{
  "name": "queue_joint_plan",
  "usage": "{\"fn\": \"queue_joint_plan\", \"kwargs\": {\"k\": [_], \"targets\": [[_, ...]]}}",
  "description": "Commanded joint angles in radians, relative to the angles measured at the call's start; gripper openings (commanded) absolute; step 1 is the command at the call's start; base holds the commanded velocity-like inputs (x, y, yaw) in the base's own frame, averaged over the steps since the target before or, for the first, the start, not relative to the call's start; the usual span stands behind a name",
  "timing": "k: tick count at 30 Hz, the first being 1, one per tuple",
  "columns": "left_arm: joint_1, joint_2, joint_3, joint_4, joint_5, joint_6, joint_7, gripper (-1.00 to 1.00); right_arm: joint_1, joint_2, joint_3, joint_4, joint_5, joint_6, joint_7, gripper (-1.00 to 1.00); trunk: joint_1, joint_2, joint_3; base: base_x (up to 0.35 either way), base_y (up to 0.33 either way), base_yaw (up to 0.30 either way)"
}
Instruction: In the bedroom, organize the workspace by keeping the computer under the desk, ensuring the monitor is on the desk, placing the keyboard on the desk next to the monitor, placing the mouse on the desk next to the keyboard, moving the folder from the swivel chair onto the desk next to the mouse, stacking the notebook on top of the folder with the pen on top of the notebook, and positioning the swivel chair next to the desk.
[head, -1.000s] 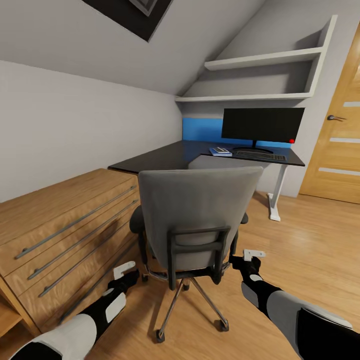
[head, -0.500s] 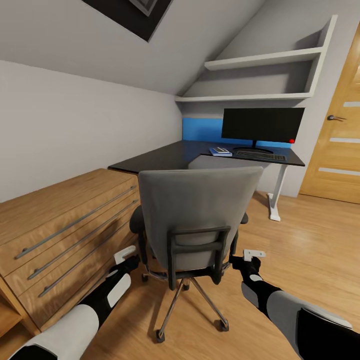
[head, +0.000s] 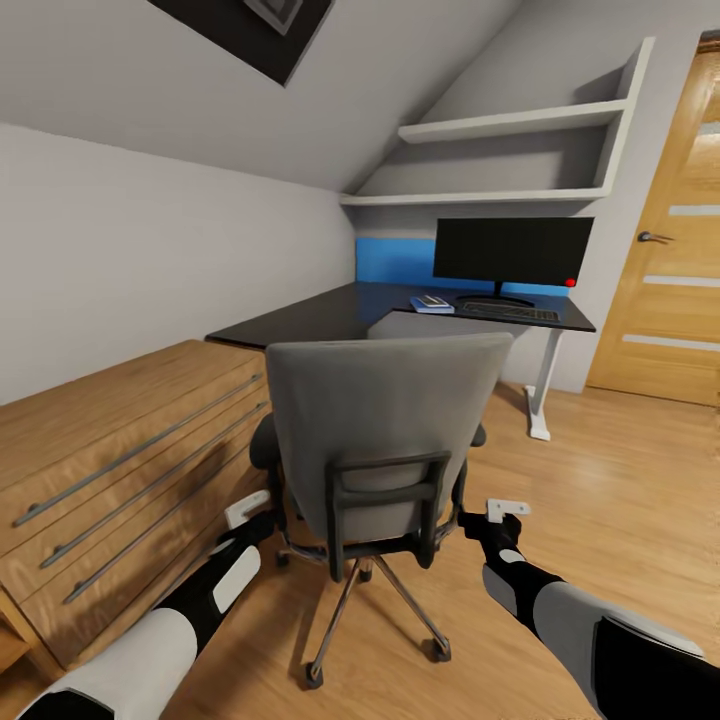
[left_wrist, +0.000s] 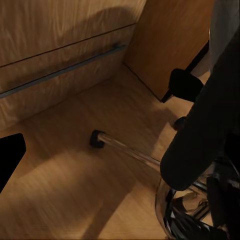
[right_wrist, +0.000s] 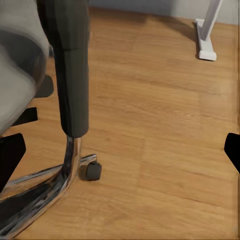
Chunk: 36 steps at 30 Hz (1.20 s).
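We see the swivel chair with its grey back towards us, standing on the wooden floor between our two arms. The left gripper sits low at the chair's left side, just beside the seat edge; the right gripper sits at the matching height on the chair's right side, near the back frame. From the head view we cannot tell whether either touches the chair.

Left wrist view: a chrome base leg with a black caster and the chair's dark frame close ahead; one dark finger shows at the picture's edge, so we cannot judge that gripper's gap. Right wrist view: dark fingers at both edges, set wide apart, nothing between them; the chair's black upright lies close to one finger.

Beyond the chair is the desk. On its far wing stand the monitor, the keyboard in front of it, and the folder beside the keyboard with small items on top, too small to identify. A wooden drawer chest stands left of the chair.
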Motion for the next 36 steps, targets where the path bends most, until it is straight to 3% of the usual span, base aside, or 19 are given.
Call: {"fn": "queue_joint_plan", "kwargs": {"k": [1, 36], "targets": [[-0.001, 0.001, -0.008, -0.001, 0.01, -0.003, 0.008, 1.0, 0.0, -0.001, 0.009, -0.004, -0.005, -0.001, -0.008, 1.0, 0.0, 0.0, 0.0, 0.0, 0.0, -0.15], [0.0, -0.001, -0.013, 0.0, 0.006, -0.003, 0.005, 1.0, 0.0, -0.001, 0.008, -0.004, -0.005, -0.001, -0.008, 1.0, 0.0, 0.0, 0.021, 0.0, 0.0, -0.158]]}}
